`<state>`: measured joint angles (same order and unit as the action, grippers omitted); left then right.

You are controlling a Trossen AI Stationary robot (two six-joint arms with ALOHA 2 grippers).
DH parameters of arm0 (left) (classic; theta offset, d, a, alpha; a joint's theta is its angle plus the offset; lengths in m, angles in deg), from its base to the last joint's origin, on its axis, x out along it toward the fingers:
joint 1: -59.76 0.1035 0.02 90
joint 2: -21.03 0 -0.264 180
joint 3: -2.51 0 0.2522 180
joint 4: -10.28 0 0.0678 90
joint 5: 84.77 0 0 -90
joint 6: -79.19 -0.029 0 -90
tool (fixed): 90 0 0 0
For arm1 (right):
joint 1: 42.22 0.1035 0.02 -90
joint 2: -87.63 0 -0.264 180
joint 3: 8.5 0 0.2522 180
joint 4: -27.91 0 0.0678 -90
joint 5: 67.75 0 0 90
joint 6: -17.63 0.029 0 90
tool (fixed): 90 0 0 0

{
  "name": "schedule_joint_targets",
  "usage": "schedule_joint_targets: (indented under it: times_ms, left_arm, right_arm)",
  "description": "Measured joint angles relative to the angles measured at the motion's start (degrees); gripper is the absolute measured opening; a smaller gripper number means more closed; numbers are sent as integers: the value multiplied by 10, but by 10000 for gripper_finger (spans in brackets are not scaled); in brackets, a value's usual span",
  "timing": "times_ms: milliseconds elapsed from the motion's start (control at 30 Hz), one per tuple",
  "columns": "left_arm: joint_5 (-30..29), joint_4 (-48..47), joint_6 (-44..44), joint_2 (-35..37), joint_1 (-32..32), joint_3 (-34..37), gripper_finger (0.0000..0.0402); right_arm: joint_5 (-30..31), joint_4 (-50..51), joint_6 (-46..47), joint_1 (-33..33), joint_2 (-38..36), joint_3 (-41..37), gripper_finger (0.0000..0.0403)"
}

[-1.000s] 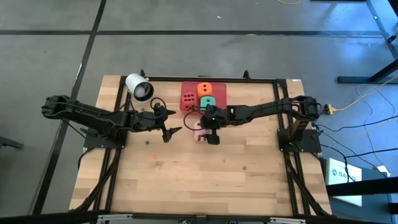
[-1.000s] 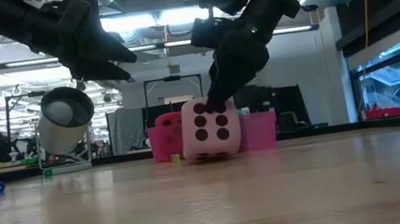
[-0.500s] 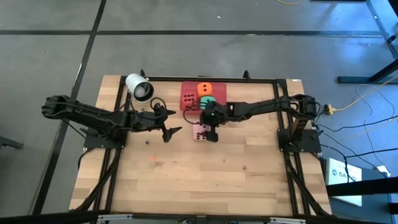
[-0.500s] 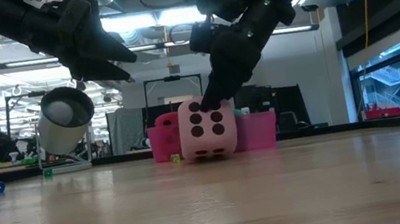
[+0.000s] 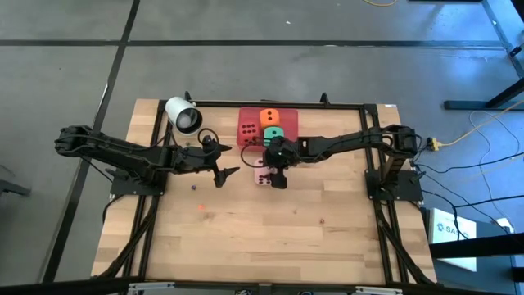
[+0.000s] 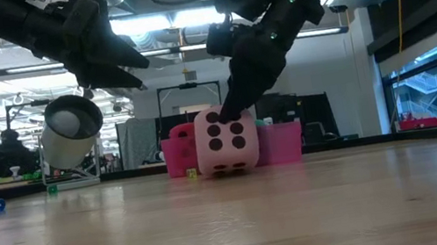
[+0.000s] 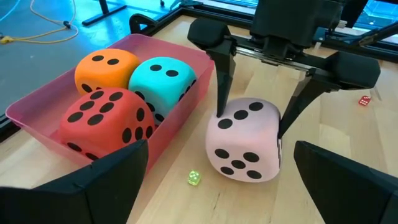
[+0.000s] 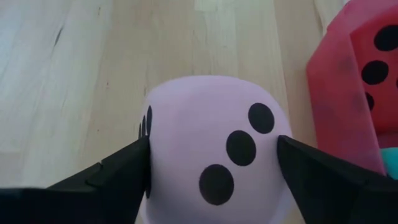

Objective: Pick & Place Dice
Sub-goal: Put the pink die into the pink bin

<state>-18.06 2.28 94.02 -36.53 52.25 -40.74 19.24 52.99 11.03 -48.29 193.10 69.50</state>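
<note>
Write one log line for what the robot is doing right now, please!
right gripper: fingers touching both sides of pink die, on table beside tray | left gripper: open, waiting | red, orange, green dice: in tray

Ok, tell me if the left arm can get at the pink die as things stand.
Probably not cleanly: the right pincer already straddles the pink die, fingers against its sides. The left pincer waits open beside it.

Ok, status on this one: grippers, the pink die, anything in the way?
Right gripper straddling the pink die, fingers at its sides, die on the table beside the tray. Left gripper open, waiting nearby. Nothing blocking.
</note>
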Motion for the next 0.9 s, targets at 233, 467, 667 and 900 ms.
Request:
schedule_joint_targets:
  times_ms: [233,467,667,900]
  left_arm:
    - [0,0,0,0,0,0,400]
    - [0,0,0,0,0,0,400]
    - [0,0,0,0,0,0,400]
    - [0,0,0,0,0,0,400]
  right_arm:
    - [0,0,-13,0,0,0,279]
    - [-10,2,-17,-1,-9,0,221]
    - [-7,13,-23,-2,-24,-3,163]
    - [-6,23,-33,-2,-34,-3,113]
